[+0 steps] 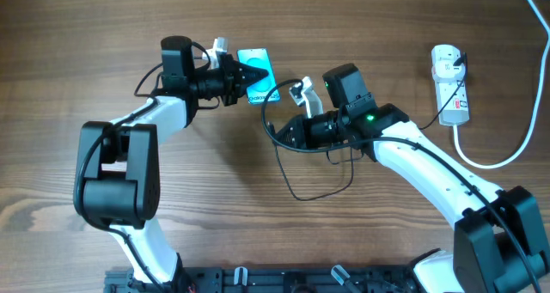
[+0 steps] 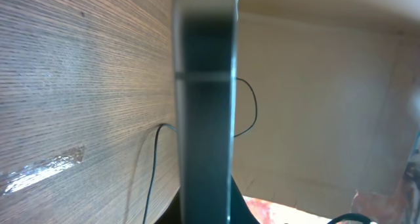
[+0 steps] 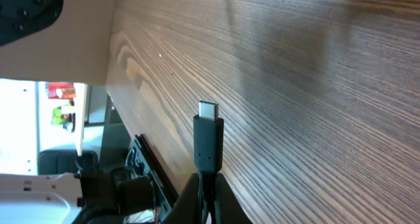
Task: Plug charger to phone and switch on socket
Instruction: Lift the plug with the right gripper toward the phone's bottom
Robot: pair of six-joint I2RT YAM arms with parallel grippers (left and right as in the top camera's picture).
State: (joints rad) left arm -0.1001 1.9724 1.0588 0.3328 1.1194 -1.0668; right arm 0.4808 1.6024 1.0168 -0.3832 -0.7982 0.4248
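Observation:
My left gripper (image 1: pixel 247 75) is shut on the phone (image 1: pixel 258 63), a teal-screened slab held off the table at the back centre. The left wrist view shows the phone (image 2: pixel 207 106) edge-on, rising straight out of the gripper (image 2: pixel 207 214). My right gripper (image 1: pixel 288 131) hovers a little right of the phone, shut on the charger's connector (image 3: pixel 209 145). Its silver tip (image 3: pixel 208 110) points away from the fingers (image 3: pixel 226 201) over bare wood. The black cable (image 1: pixel 301 194) loops on the table below the right arm. The white socket (image 1: pixel 449 82) lies at the far right with a black plug (image 1: pixel 463 63) in it.
A thicker white cable (image 1: pixel 507 155) runs from the socket strip round to the right edge. The arm bases and a black rail (image 1: pixel 284 280) line the front edge. In the left wrist view the thin cable (image 2: pixel 152 165) trails over the wood.

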